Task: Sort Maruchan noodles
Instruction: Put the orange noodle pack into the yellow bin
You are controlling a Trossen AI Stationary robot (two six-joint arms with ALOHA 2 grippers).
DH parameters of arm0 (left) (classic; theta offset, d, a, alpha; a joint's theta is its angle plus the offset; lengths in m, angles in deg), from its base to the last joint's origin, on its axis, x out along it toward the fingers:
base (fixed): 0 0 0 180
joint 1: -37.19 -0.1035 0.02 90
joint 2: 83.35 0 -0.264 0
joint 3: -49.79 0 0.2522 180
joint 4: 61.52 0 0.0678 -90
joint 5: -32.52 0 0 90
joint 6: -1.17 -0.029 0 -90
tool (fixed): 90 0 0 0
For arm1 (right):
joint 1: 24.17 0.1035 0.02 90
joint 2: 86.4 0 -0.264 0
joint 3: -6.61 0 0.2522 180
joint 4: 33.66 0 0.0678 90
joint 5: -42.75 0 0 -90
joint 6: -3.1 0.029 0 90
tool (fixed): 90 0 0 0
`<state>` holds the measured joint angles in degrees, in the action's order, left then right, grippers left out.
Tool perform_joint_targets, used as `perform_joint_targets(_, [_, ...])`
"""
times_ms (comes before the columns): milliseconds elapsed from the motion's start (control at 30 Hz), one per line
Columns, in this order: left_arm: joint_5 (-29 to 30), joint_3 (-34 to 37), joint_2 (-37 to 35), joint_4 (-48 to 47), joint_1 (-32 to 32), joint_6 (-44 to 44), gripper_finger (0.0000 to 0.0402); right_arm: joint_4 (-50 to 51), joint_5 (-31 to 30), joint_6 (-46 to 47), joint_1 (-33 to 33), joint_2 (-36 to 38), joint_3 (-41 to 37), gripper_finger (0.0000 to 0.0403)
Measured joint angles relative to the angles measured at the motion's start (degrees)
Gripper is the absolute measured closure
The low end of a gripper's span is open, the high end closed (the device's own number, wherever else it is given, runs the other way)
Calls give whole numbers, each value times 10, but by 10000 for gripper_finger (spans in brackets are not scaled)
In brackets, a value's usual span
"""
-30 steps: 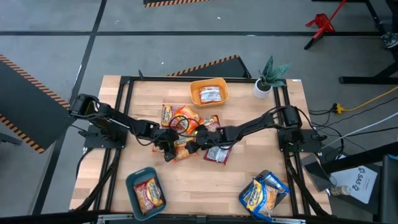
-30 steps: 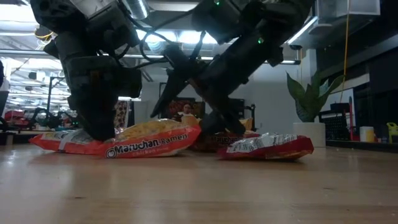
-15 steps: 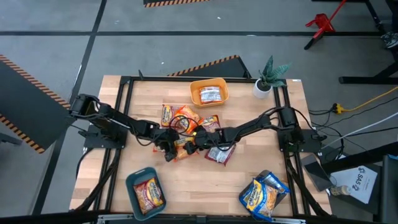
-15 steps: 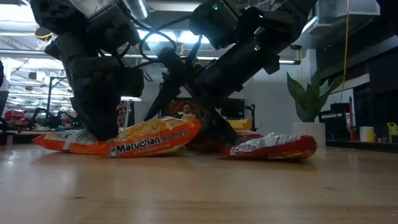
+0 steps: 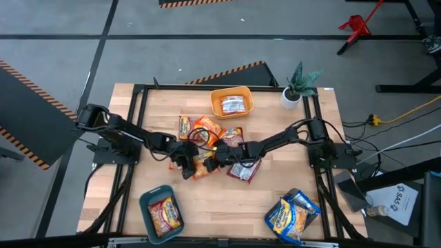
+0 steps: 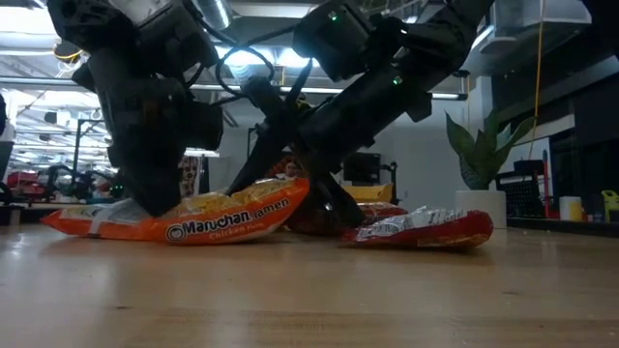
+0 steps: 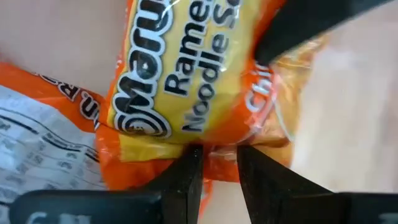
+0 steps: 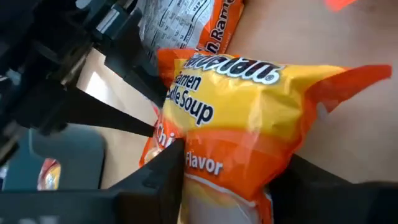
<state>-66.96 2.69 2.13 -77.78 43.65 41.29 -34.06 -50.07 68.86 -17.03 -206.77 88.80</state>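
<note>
High view: both dark arms reached inward over a light wooden table (image 5: 131, 193) and met at a pile of ramen packets near its middle.
Left gripper: the left gripper (image 5: 185, 162) sat at the left end of an orange-yellow Maruchan packet (image 5: 201, 164); in the left wrist view its two fingers (image 7: 186, 180) stood close together, pinching the packet's crimped edge (image 7: 214, 163).
Right gripper: the right gripper (image 5: 219, 158) was at the same packet's opposite end; in the right wrist view its fingers (image 8: 163, 171) stood on either side of the packet (image 8: 249, 124), pressed against its sides.
Held packet: in the low view the orange-yellow Maruchan packet (image 6: 227, 217) was tilted, its right end raised off the table.
Other loose packets: more orange packets (image 5: 200, 129) lay just behind the grippers; a red-silver packet (image 5: 242, 170) lay flat just beside the right gripper, seen too in the low view (image 6: 421, 229).
Orange-yellow bin: the bin (image 5: 231, 93) stood at the table's far edge and held one packet.
Teal bin: the bin (image 5: 148, 204) stood at the near left and held a red packet.
Grey bin: the bin (image 5: 310, 205) stood at the near right and held blue-white packets (image 5: 284, 217).
Potted plant: it (image 5: 298, 84) stood at the far right corner.
</note>
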Motion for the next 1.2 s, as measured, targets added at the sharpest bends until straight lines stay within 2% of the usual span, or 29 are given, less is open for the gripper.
perform_joint_targets(167, [-49, -2, -63, -31, 0, 23, 308, 2, 30, 4, 0, 2, 6, 268])
perform_joint_targets(367, [-50, -2, -184, -46, 0, 56, 308, 12, 64, -14, -6, 16, 52, 299])
perform_joint_targets(500, [-17, -2, -272, -47, -6, 79, 308, 39, 73, -40, -32, 38, 84, 314])
perform_joint_targets(733, [80, -2, -390, -46, -23, 80, 308, 107, 90, -113, -112, 89, 121, 333])
perform_joint_targets(900, [105, -3, -431, -54, -40, 56, 308, 209, 87, -170, -189, 127, 129, 333])
perform_joint_targets(1200, [91, -3, -440, -60, -64, 19, 308, 340, 83, -229, -295, 154, 130, 332])
